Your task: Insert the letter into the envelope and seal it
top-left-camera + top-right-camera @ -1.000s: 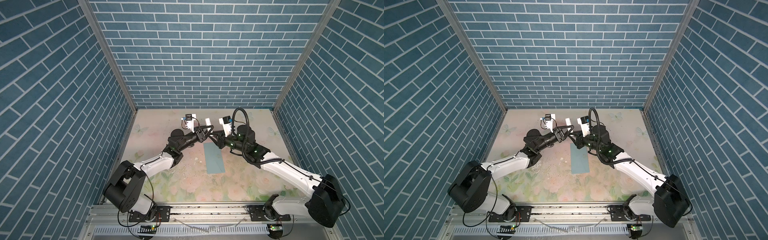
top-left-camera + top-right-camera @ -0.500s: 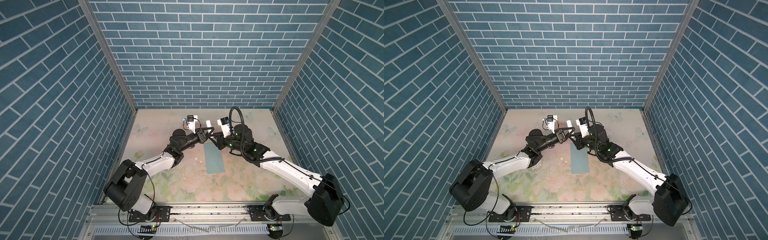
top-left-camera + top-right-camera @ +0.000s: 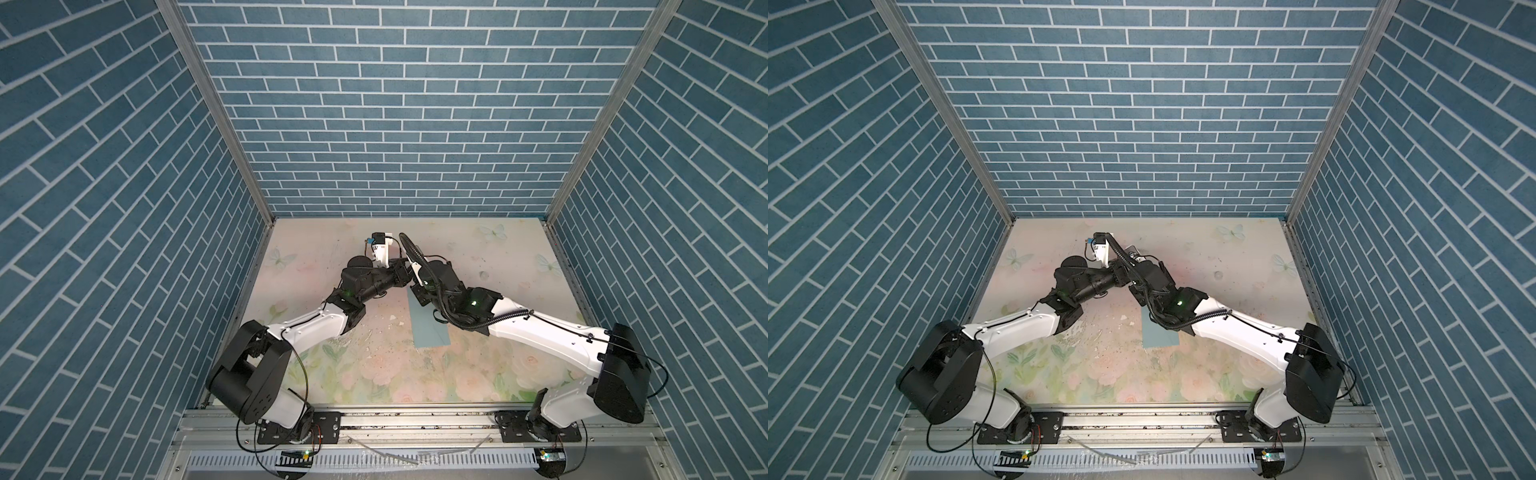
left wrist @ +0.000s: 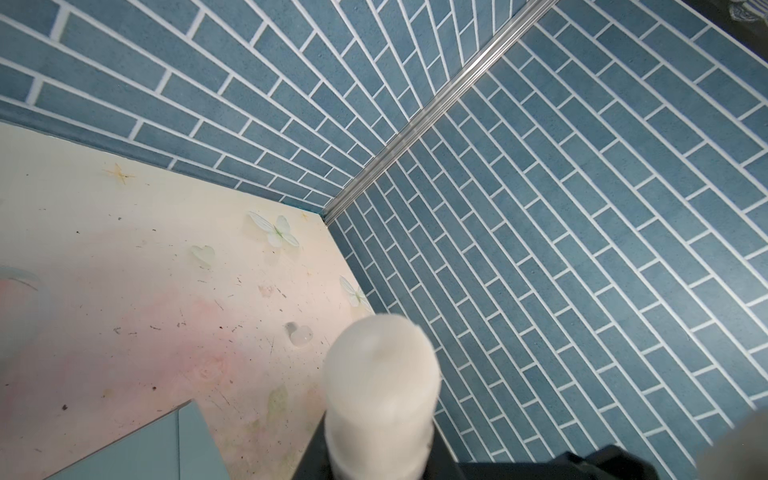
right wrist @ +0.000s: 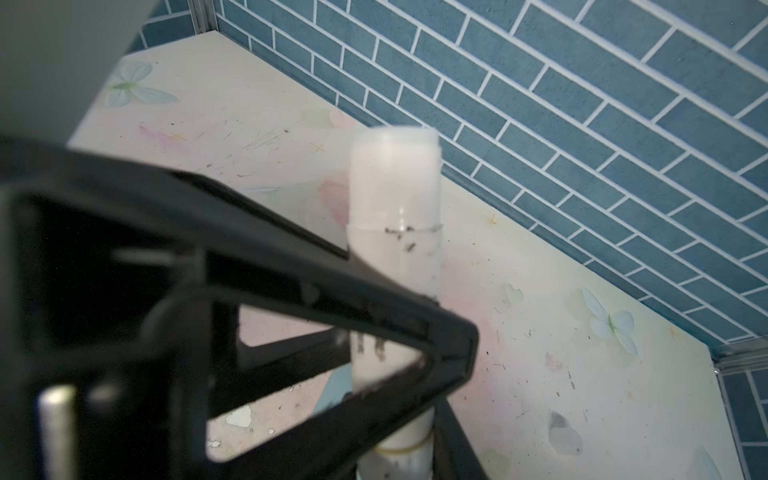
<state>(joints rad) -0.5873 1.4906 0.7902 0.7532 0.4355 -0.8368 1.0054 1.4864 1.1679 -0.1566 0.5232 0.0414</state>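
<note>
The teal envelope (image 3: 428, 332) (image 3: 1158, 334) lies flat mid-table, its far end under my right arm; a corner of the envelope (image 4: 158, 449) shows in the left wrist view. The letter is out of view. Both grippers meet just above the envelope's far end, on a white tube (image 5: 395, 249) (image 4: 380, 395). My right gripper (image 5: 395, 457) (image 3: 413, 280) is shut on the tube's lower part. My left gripper (image 4: 378, 451) (image 3: 403, 276) is shut on the tube higher up, and one of its black fingers (image 5: 332, 299) crosses the tube in the right wrist view.
The floral table mat (image 3: 478, 374) carries small white flecks (image 3: 392, 318) left of the envelope. Blue brick walls (image 3: 399, 124) close in the back and both sides. A metal rail (image 3: 415, 415) runs along the front edge.
The right wrist has swung left toward the left gripper, and its cable now arches over the meeting point. The left jaws closed slightly on the tube. The envelope has not moved.
</note>
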